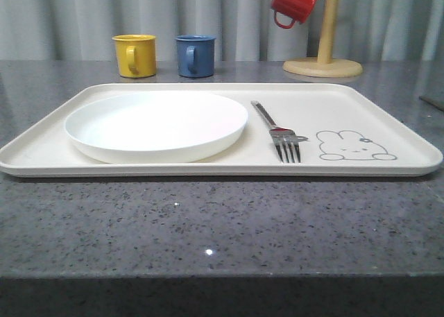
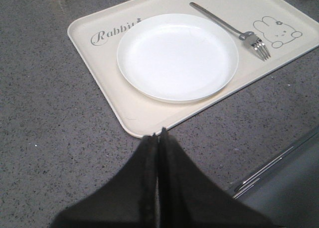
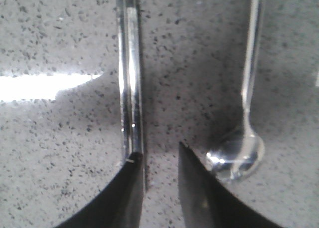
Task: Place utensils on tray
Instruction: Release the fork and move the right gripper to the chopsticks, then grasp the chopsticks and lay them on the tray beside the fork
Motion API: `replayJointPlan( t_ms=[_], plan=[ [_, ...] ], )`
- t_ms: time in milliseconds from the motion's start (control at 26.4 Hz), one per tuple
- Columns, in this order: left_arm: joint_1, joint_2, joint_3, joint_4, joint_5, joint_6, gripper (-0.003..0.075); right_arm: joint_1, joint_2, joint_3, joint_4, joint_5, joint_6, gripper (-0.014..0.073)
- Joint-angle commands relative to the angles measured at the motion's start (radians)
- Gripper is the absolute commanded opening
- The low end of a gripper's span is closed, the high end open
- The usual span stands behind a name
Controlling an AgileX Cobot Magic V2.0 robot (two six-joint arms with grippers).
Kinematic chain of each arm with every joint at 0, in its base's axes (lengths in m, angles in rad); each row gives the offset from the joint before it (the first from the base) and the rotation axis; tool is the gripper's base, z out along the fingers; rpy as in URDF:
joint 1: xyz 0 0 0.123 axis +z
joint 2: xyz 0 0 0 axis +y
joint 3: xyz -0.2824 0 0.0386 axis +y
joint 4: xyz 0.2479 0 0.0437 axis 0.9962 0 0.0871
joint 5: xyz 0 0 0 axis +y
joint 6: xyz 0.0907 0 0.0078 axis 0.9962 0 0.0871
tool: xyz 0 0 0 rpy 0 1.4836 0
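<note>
The cream tray [image 1: 388, 116] lies across the table's middle, bearing the round white plate [image 1: 156, 126] on its left half and a steel fork [image 1: 277, 131] to the plate's right, tines toward the front beside the drawn rabbit. My left gripper [image 2: 158, 134] is shut and empty, hovering just off a tray [image 2: 99, 63] corner, with the plate [image 2: 177, 56] and fork [image 2: 229, 26] beyond it. My right gripper [image 3: 158, 150] is open, low over bare table. The steel chopsticks [image 3: 129, 73] run out from under one fingertip [image 3: 134, 160]. A steel spoon [image 3: 239, 153] lies just outside the other finger.
A yellow mug [image 1: 134, 55] and a blue mug [image 1: 195, 55] stand behind the tray. A red mug [image 1: 295, 3] hangs on a wooden mug tree [image 1: 324, 53] at the back right. The table's front edge [image 2: 279, 160] runs close by the left gripper.
</note>
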Motion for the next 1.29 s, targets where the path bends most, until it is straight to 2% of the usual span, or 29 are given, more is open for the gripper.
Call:
replayJointPlan(
  t_ms=[0, 569, 796, 948, 1100, 1251],
  plan=[
    [-0.009, 0.003, -0.026, 0.0, -0.067, -0.01, -0.0018, -0.006, -0.025, -0.019, 0.014, -0.01, -0.021, 0.0214],
    [-0.009, 0.003, -0.026, 0.0, -0.067, -0.01, -0.0018, -0.006, 0.023, -0.019, 0.053, -0.044, -0.049, 0.0206],
    [-0.009, 0.003, -0.026, 0.0, -0.067, -0.01, -0.0018, -0.006, 0.023, -0.019, 0.059, -0.039, -0.049, 0.0025],
    [-0.009, 0.003, -0.026, 0.0, -0.067, -0.01, -0.0018, 0.002, 0.01, -0.027, 0.11, 0.007, -0.049, 0.0013],
    [-0.009, 0.003, -0.026, 0.0, -0.067, -0.01, -0.0018, 0.051, -0.019, -0.047, 0.16, 0.042, -0.05, 0.0013],
    [-0.009, 0.003, -0.026, 0.0, -0.067, -0.01, -0.0018, 0.183, -0.062, -0.076, 0.225, 0.048, -0.05, 0.0013]
  ],
)
